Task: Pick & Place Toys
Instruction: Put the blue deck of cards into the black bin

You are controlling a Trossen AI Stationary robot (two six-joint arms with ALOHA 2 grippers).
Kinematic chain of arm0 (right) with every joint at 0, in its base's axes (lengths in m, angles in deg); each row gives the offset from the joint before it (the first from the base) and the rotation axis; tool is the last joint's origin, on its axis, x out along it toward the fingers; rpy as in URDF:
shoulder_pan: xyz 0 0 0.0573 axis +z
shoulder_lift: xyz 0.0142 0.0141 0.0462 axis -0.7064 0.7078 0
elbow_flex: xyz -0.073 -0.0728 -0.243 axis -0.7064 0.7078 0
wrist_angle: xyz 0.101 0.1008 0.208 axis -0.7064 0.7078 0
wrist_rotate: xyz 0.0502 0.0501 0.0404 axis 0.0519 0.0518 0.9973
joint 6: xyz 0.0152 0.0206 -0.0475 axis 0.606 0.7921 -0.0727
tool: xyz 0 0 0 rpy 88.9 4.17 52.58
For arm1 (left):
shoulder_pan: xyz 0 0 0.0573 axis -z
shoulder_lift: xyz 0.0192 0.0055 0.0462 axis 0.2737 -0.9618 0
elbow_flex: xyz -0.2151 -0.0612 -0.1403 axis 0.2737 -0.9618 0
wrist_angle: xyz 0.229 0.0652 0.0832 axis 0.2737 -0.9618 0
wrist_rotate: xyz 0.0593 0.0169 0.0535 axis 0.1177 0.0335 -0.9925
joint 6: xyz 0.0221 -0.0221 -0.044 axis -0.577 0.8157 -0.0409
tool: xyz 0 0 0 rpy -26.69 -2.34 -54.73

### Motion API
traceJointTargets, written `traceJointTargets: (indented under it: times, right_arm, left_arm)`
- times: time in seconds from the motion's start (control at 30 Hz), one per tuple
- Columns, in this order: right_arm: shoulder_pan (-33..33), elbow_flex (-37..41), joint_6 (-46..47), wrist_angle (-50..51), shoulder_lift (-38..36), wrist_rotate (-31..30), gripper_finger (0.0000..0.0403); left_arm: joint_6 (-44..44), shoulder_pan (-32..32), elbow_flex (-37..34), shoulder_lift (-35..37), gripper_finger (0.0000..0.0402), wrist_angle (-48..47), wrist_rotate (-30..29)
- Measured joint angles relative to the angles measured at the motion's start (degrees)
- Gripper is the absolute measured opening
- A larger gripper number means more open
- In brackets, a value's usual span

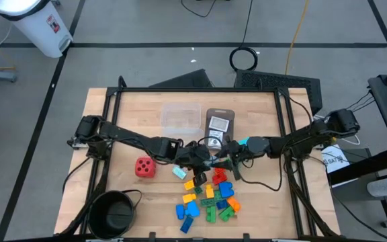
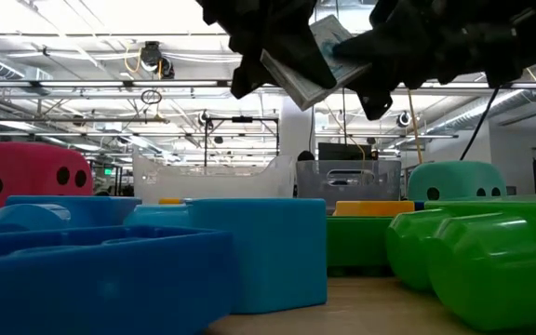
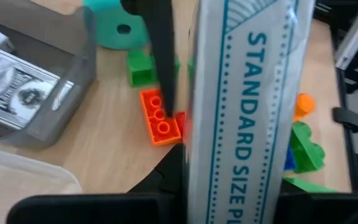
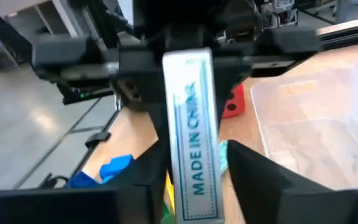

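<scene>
A white card box with teal print hangs in the air over the pile of small bricks, between my two grippers at the table's middle. My left gripper is shut on one end of it. My right gripper comes level from the table's right and is open. Its fingers stand close on either side of the box's other end, and a thin gap shows beside them. The red die and the teal die rest on the table. My left gripper holds the card box by its end toward the table's left, pinched between its two fingers. It comes from the table's left, slanting down. The box is lifted clear of the bricks and reaches out toward my right gripper.
A grey tray with printed cards and a clear tub stand behind the grippers. A round black bowl sits at the near left corner. Bare wood lies left of the red die and right of the brick pile.
</scene>
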Motion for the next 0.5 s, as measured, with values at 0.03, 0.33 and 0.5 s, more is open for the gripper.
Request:
traceJointTargets:
  times: [0.03, 0.33, 0.5]
  right_arm:
    - [-0.3, 0.0, -0.5, 0.2, 0.0, 1.1, 0.0104]
    - [-3.8, 0.1, -4.4, 0.8, -0.9, 7.2, 0.0037]
    - [-6.6, 0.1, -5.0, 5.7, -5.7, 7.1, 0.0037]
  left_arm:
    - [-0.2, -0.5, 0.0, 0.0, 0.0064, 0.0, 1.1]
    - [-3.6, -2.4, 0.0, 0.0, 0.0139, 1.2, 3.2]
    - [-5.6, -3.3, 0.0, 2.7, 0.0192, 0.9, 5.4]
